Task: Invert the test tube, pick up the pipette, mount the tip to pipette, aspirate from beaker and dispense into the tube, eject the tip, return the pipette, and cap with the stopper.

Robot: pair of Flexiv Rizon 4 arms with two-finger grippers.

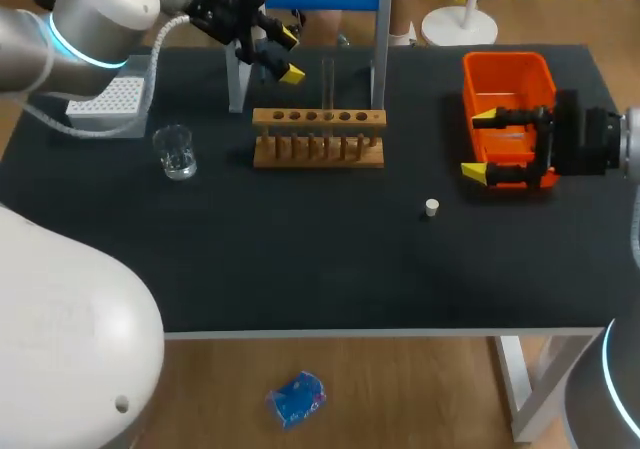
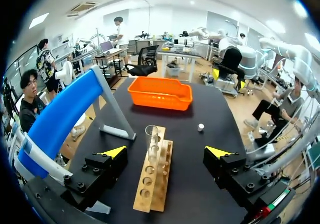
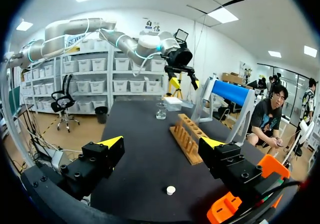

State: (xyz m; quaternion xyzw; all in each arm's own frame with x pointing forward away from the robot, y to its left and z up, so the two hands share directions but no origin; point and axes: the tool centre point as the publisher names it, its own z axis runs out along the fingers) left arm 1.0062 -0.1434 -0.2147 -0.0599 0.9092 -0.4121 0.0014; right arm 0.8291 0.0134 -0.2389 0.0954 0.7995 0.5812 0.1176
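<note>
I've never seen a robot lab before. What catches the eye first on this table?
The bright orange bin at the table's right, with the right gripper open beside it. Then the wooden rack mid-table, one glass tube standing in it, the left gripper open nearby.

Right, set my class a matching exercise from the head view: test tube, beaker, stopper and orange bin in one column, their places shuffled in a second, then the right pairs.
Things
1. test tube
2. beaker
3. stopper
4. orange bin

Places
A. alone on the bare table, in front of the wooden rack and to its right
B. at the table's right side
C. upright in the rack
D. left of the rack

Pairs: 1-C, 2-D, 3-A, 4-B
</note>
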